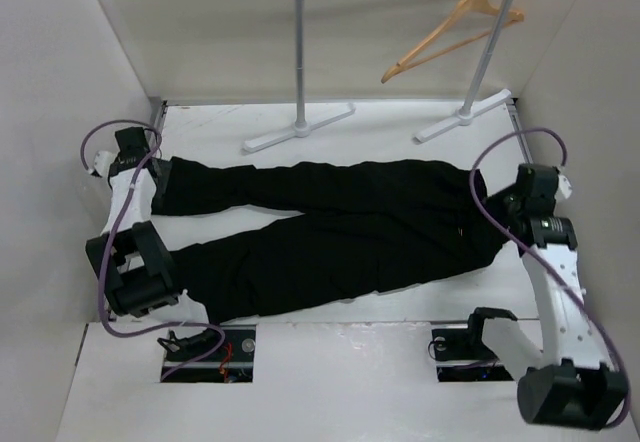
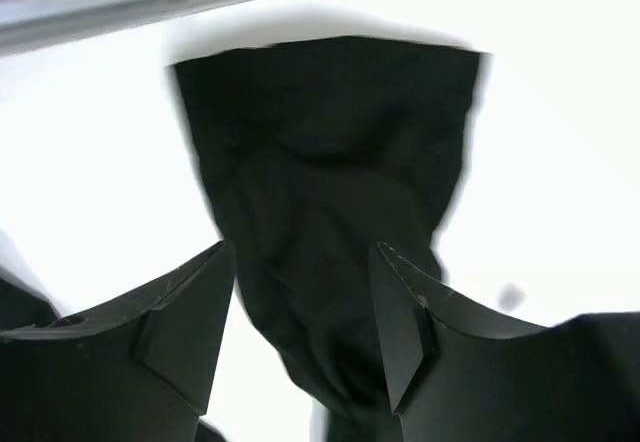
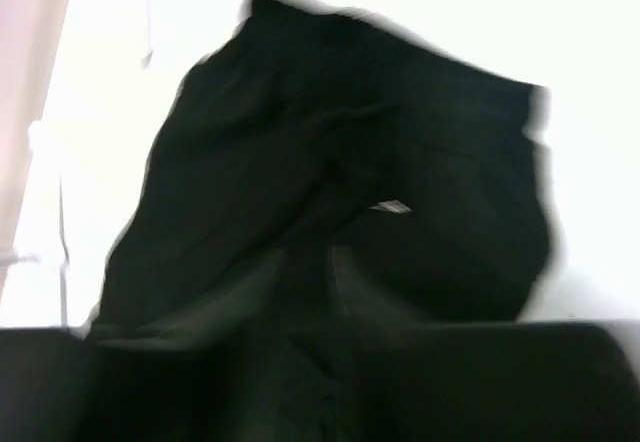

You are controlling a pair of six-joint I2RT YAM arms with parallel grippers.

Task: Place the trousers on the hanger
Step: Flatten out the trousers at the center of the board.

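A white table boxed in by pale walls fills the scene. At its far left corner the left gripper points down with its dark fingers spread apart. They straddle the hem end of one leg of the plain black long-legged cloth trousers. The cloth runs between the fingers and lies on the table, and the jaws are not closed on it. Seen from above, this is the farther leg, its cuff just beside the left gripper. The nearer leg runs under that arm's elbow. Across the table the right gripper hangs over the waist end of the trousers. Its wrist camera is blurred and the fingers melt into the black cloth, so whether the nearly closed right gripper is gripping cannot be told. A small pale tag shows on the bunched waist there. The garment stretches flat from left to right across the middle of the table, with the legs slightly parted to the left and the waist to the right. Purple cables loop from both arms. Behind the trousers stands a grey metal rail stand on two white feet. The light tan wooden triangular clothes hanger hangs tilted from the rail by its small hook, near the right post. It is well apart from the trousers below.
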